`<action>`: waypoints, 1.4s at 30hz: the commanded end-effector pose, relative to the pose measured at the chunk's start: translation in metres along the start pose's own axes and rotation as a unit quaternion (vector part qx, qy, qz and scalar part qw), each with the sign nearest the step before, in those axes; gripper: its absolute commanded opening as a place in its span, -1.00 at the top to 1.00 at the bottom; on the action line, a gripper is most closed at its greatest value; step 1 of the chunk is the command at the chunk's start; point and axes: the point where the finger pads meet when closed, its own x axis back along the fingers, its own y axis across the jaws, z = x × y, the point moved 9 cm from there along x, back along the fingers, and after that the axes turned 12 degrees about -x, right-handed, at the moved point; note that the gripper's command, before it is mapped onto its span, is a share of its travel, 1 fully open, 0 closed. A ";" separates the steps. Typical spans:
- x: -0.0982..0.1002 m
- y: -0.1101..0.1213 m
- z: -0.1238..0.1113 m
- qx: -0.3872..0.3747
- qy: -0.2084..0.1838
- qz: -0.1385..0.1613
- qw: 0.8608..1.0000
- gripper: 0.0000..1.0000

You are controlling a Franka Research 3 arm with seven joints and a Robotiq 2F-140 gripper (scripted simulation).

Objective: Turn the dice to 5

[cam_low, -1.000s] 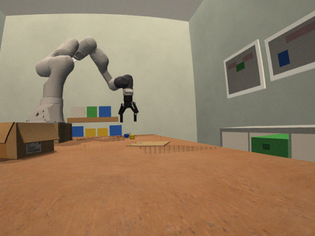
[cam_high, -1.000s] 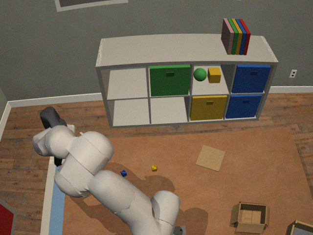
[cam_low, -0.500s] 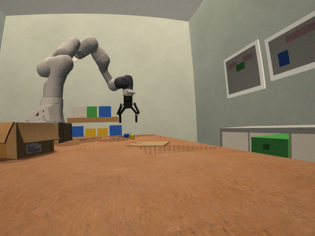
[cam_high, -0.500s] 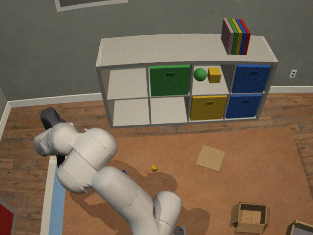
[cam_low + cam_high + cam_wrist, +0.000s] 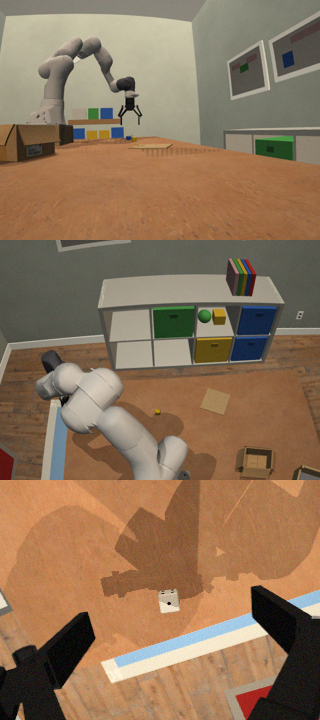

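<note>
The white die point(image 5: 169, 600) lies on the orange rug close to its blue and white border stripe point(image 5: 200, 642), and the face toward the wrist camera shows a single pip. My gripper point(image 5: 168, 614) hangs open and empty well above it, and it also shows in the exterior view point(image 5: 130, 120). The blue die point(image 5: 128, 138) and the yellow die point(image 5: 134, 139) sit on the rug nearer the exterior camera than the gripper. The yellow die point(image 5: 157, 411) shows in the top view, where my arm hides the blue and white dice. The tan mat point(image 5: 215, 401) lies flat to the right, with no die on it.
A white cube shelf point(image 5: 189, 322) with coloured bins stands along the back wall. An open cardboard box point(image 5: 255, 462) sits at the rug's front right, and another box point(image 5: 23, 142) is near the robot base. Wooden floor point(image 5: 190, 690) and a red-topped object point(image 5: 255, 705) lie beyond the rug's border.
</note>
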 end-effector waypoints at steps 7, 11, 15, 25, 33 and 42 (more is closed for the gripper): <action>0.000 -0.001 -0.001 0.135 -0.005 0.000 0.991 -1.00; -0.001 -0.001 -0.001 0.171 -0.006 0.001 0.985 -1.00; -0.001 -0.001 -0.001 0.205 -0.006 0.001 0.979 -1.00; -0.002 0.000 -0.002 0.288 -0.007 0.002 0.958 -1.00; -0.002 0.000 -0.003 0.356 -0.008 0.003 0.934 -1.00; -0.002 0.001 -0.004 0.428 -0.009 0.005 0.904 -1.00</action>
